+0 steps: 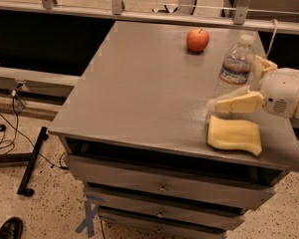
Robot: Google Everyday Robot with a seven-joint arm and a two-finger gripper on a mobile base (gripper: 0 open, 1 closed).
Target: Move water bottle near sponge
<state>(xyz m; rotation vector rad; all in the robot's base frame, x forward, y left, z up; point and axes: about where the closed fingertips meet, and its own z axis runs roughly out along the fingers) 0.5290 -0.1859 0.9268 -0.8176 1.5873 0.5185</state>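
The water bottle (236, 62), clear with a white cap and a white label, stands upright on the grey table (139, 93) at its right side. The sponge (234, 135), a flat pale yellow rectangle, lies just in front of the bottle near the table's front right corner. My gripper (237, 85) reaches in from the right with a white wrist. It is open: one pale yellow finger (234, 104) lies between bottle and sponge, and the other finger (263, 65) shows behind the bottle. The bottle stands in the wide gap and I see no finger pressing on it.
A red apple (198, 39) sits on the table behind and to the left of the bottle. A metal rail (139, 15) runs behind the table. Drawers are below the table top. Cables and a black stand lie on the floor at left.
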